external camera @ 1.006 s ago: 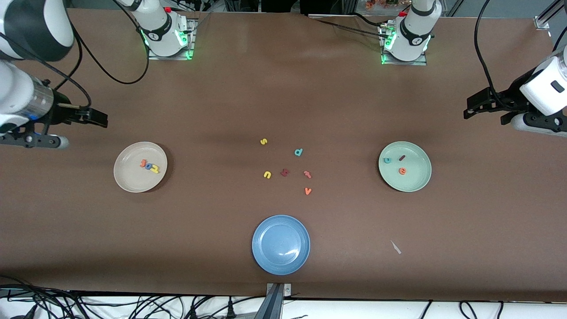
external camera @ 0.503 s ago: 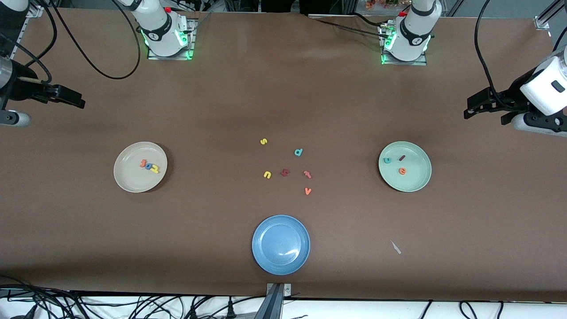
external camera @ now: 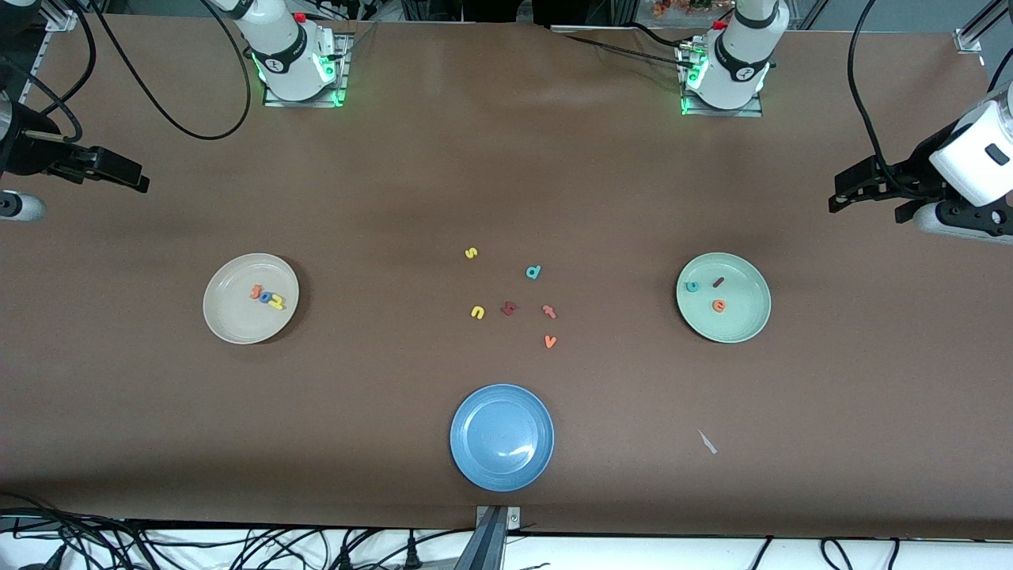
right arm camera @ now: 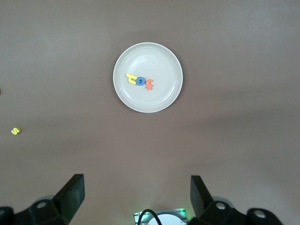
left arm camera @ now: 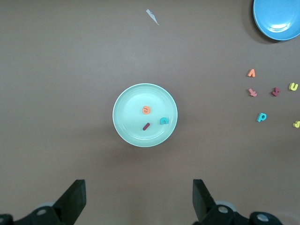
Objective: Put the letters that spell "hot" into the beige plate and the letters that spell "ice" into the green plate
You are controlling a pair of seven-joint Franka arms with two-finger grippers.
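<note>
The beige plate (external camera: 229,318) lies toward the right arm's end of the table. In it lie the orange "t" (external camera: 256,292), blue "o" (external camera: 267,298) and yellow "h" (external camera: 276,302), touching in a row. The green plate (external camera: 742,318) lies toward the left arm's end and holds the teal "c" (external camera: 692,286), dark red "i" (external camera: 718,282) and orange "e" (external camera: 718,305), apart from each other. My right gripper (external camera: 134,176) hangs open and empty over the table's edge at its own end. My left gripper (external camera: 837,196) waits open and empty over the table by the green plate.
A blue plate (external camera: 475,412) with nothing in it lies nearest the front camera at mid-table. Loose letters lie between the plates: yellow "s" (external camera: 471,253), teal "d" (external camera: 533,272), yellow "u" (external camera: 477,312), a dark red letter (external camera: 509,308), a pinkish "t" (external camera: 549,311), orange "v" (external camera: 551,341). A white scrap (external camera: 707,442) lies nearer the camera than the green plate.
My right arm has drawn back toward its own end of the table, away from the beige plate, its gripper still open. The left arm and all letters have stayed put.
</note>
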